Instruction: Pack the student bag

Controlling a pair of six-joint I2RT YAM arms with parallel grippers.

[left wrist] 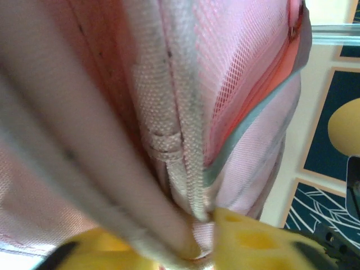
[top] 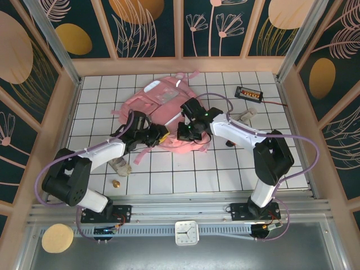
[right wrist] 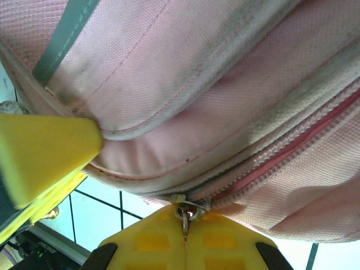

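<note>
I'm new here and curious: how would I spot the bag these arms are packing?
Look at the white tiled table, toward its far middle, where both arms meet. The bag lies there: soft pale pink fabric with loose straps, far bigger than the small black gadget nearby.
</note>
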